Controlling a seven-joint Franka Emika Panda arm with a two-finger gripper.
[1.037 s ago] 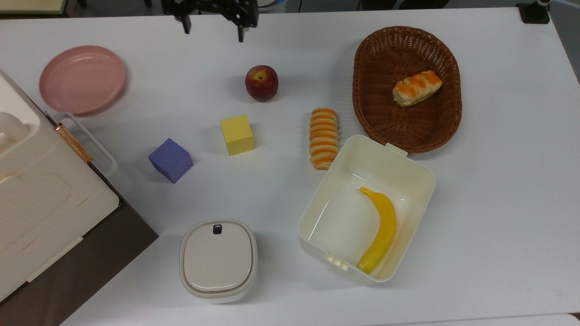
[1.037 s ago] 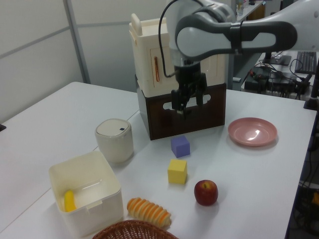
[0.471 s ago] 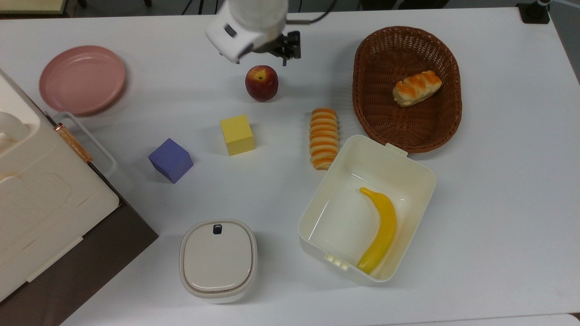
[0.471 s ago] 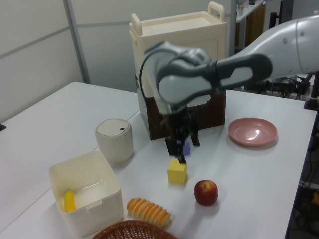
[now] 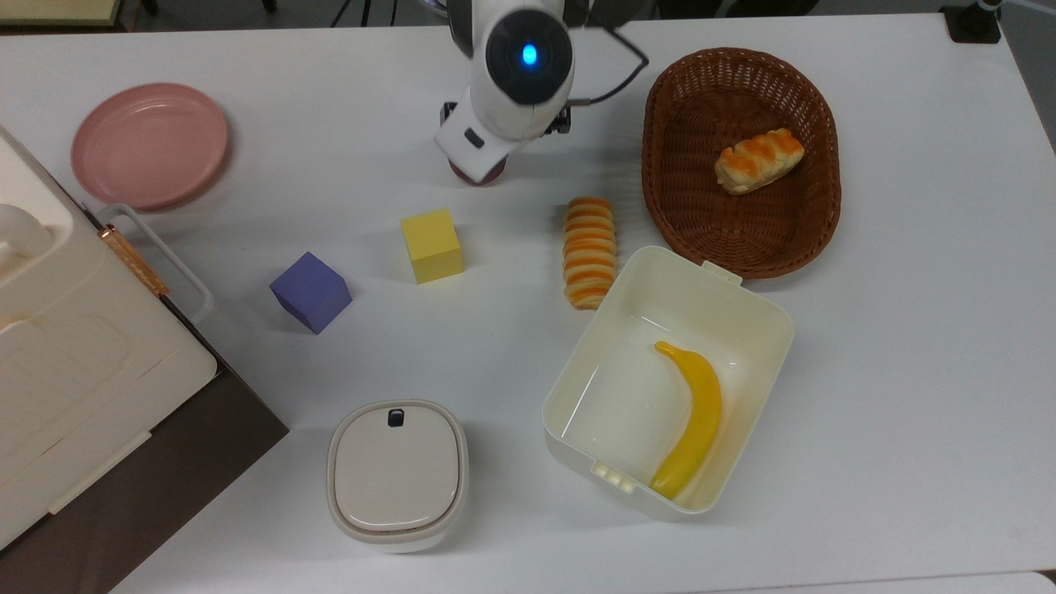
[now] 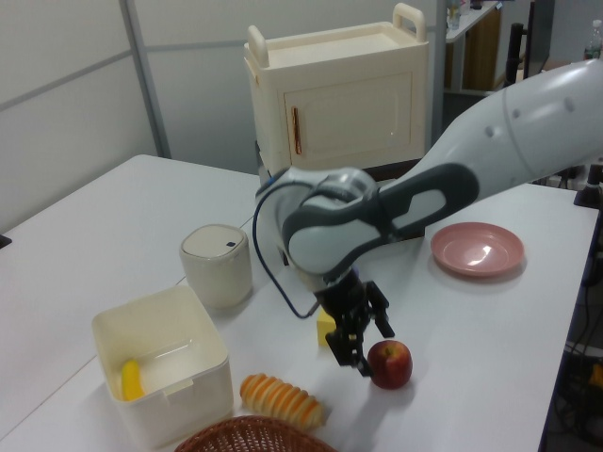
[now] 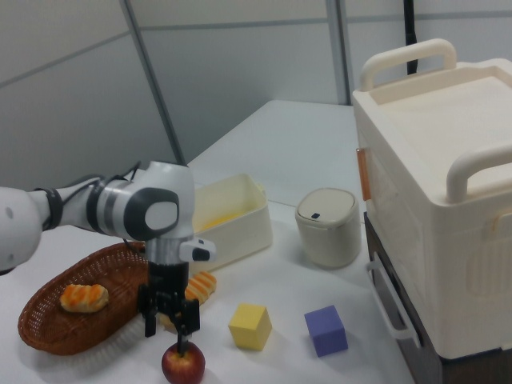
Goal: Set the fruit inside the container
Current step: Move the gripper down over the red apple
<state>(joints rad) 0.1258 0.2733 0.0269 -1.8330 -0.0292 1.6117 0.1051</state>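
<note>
The fruit, a dark red apple [image 6: 390,364] [image 7: 183,364], rests on the white table; in the top view just a sliver of the apple [image 5: 478,175] peeks out under the arm's white wrist [image 5: 516,74]. My gripper [image 6: 366,343] [image 7: 170,322] hangs open and points down, right above the apple and slightly off to one side, its fingers [image 7: 192,318] apart and holding nothing. The container, a cream-white tub [image 5: 577,375] [image 6: 179,395] [image 7: 236,228], stands nearer the top view's bottom right with a yellow banana [image 5: 695,417] lying inside.
A striped bread roll [image 5: 589,252] lies between apple and tub. A brown wicker basket [image 5: 685,206] holds a pastry [image 5: 757,159]. A yellow cube [image 5: 431,245], a purple cube [image 5: 310,291], a pink plate [image 5: 149,143], a beige lidded box [image 5: 397,474] and a cream cabinet [image 5: 74,363] stand around.
The arm has swung in from the table's far edge and dropped low, bringing the gripper over the apple. The apple and everything else have stayed put.
</note>
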